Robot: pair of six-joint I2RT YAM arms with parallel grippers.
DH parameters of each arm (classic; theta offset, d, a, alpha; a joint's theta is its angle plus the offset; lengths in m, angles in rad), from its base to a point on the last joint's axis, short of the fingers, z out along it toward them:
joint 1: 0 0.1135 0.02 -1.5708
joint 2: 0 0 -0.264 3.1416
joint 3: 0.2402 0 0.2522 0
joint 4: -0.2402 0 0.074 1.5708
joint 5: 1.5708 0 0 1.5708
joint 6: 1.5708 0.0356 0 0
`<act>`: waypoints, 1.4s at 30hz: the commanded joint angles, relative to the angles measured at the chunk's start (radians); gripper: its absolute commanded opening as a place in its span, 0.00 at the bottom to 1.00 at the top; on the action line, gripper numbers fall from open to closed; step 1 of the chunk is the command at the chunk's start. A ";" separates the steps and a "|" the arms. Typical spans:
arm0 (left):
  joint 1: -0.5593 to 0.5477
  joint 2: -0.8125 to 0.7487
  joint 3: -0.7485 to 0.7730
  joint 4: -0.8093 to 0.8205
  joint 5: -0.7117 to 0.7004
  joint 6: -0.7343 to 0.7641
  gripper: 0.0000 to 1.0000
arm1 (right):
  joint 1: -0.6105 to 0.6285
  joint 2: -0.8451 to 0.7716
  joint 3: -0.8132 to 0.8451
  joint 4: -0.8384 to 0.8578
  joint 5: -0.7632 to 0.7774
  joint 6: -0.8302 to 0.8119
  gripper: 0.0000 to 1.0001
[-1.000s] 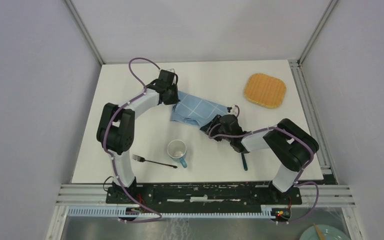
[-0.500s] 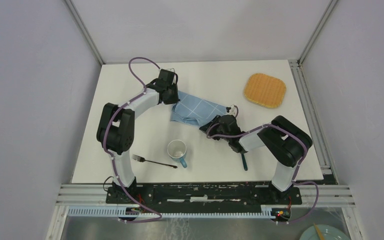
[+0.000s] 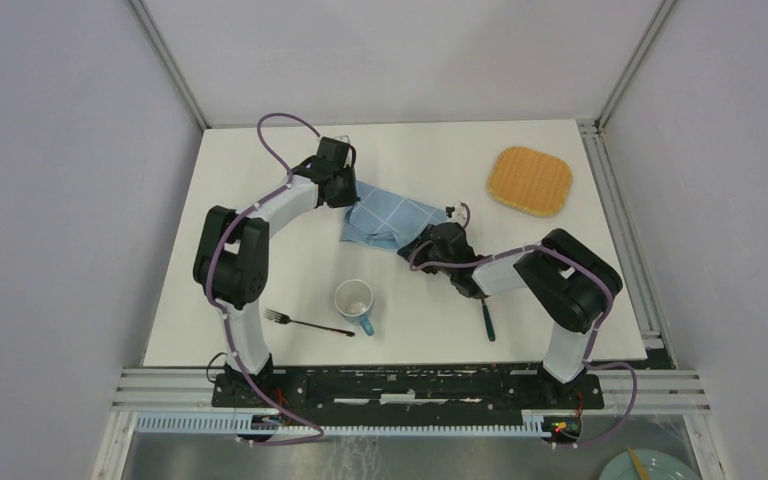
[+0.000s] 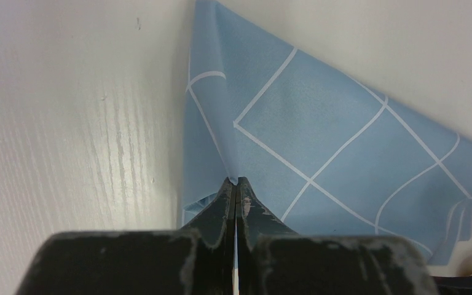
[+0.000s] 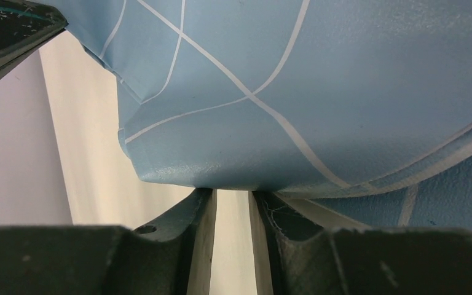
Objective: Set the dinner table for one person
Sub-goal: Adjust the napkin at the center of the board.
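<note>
On the white dinner table (image 3: 415, 155) lies a blue checked cloth (image 3: 388, 215), rumpled. My left gripper (image 3: 346, 192) is at its far left corner, shut on a pinched fold of the cloth (image 4: 319, 123); the fingertips (image 4: 236, 182) meet with fabric between them. My right gripper (image 3: 413, 248) sits low at the cloth's near right edge. Its jaws (image 5: 230, 192) stand a little apart with bare table between them, and the cloth's edge (image 5: 270, 110) lies just over the fingertips. A white cup (image 3: 355, 300) with a teal handle, a fork (image 3: 307, 322) and a teal-handled utensil (image 3: 487, 320) lie near the front.
An orange woven mat (image 3: 530, 181) lies at the back right. Metal frame rails (image 3: 615, 210) border the table's right and front edges. The right arm's elbow (image 3: 570, 275) hangs over the near right part of the table.
The right gripper's jaws have narrowed, and the right arm has shifted slightly at the cloth's edge. The left gripper and the cloth's far corner have stayed put.
</note>
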 commanded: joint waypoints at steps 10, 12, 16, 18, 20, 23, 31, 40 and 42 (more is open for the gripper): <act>0.004 -0.001 0.027 0.016 0.006 0.031 0.02 | -0.031 0.013 0.084 -0.130 0.062 -0.110 0.33; 0.004 -0.001 0.026 0.016 0.008 0.031 0.02 | -0.032 -0.004 0.081 -0.135 0.070 -0.118 0.33; 0.003 -0.003 0.026 0.016 0.009 0.030 0.02 | -0.043 -0.034 0.087 -0.142 0.076 -0.138 0.34; 0.004 -0.004 0.026 0.016 0.009 0.028 0.02 | -0.048 -0.052 0.104 -0.161 0.077 -0.154 0.34; 0.002 -0.004 0.026 0.017 0.009 0.028 0.02 | -0.052 -0.066 0.120 -0.169 0.072 -0.168 0.34; 0.003 -0.006 0.025 0.018 0.009 0.028 0.02 | -0.053 -0.080 0.150 -0.189 0.078 -0.201 0.35; 0.004 -0.006 0.026 0.019 0.010 0.030 0.02 | -0.071 -0.028 0.229 -0.225 0.056 -0.233 0.36; 0.004 -0.005 0.030 0.018 0.009 0.034 0.02 | -0.085 0.061 0.276 -0.238 0.035 -0.257 0.36; 0.004 -0.005 0.031 0.018 0.009 0.035 0.02 | -0.086 0.077 0.283 -0.242 0.040 -0.263 0.36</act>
